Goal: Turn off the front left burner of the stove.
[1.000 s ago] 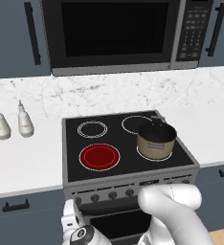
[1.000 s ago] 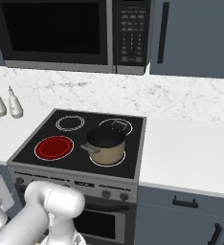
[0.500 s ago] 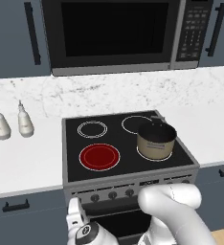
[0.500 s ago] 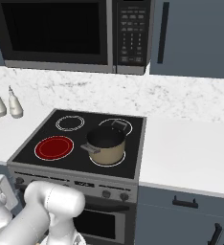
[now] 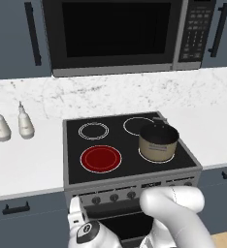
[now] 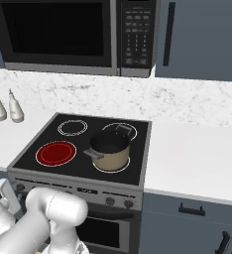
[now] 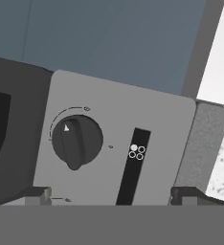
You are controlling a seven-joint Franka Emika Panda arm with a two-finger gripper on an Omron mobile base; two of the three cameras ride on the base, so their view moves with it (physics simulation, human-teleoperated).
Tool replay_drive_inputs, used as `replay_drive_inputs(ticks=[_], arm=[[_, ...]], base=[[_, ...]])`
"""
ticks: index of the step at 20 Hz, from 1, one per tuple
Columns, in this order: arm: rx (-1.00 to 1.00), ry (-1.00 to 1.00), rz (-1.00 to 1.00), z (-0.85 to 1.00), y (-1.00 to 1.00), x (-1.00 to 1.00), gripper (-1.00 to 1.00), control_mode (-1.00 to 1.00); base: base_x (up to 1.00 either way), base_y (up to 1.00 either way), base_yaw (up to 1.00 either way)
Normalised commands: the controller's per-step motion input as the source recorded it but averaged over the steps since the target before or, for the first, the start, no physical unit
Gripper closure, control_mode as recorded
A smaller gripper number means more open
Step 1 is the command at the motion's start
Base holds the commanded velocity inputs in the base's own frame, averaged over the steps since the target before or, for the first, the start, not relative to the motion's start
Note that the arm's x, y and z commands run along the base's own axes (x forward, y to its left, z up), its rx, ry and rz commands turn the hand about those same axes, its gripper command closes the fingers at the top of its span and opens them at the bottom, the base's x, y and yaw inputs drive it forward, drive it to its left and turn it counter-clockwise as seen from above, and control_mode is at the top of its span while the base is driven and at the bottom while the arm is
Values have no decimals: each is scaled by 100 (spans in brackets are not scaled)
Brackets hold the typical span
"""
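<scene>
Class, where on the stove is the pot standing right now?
In the left base view the pot stands on the stove's front right circle, right of the glowing red front left burner.

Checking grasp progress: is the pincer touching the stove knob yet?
Apart. In the hand view the knob sits whole ahead of the pincer, whose fingertips flank the bottom edge, clear of it.

Apparently open space before knob point(image 7: 76, 140)

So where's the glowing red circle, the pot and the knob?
front left burner point(image 5: 101, 159), left base view, middle of the red disc.
pot point(image 6: 109, 156), right base view, tan side wall.
knob point(image 7: 76, 141), hand view, its dark middle.
</scene>
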Motion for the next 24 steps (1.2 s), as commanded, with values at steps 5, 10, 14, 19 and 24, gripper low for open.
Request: replay_drive_inputs(ticks=[5,10,14,19,24], arm=[[0,0,0,-20,1,2,-100,-100],[0,0,0,-21,10,3,-100,-100],[0,0,0,-5,32,22,-100,-100],[0,0,0,-6,33,17,-100,-100],[0,-1,0,-21,6,2,-100,-100]], base=[[0,0,0],[0,0,0],[0,0,0],[0,0,0],[0,0,0]])
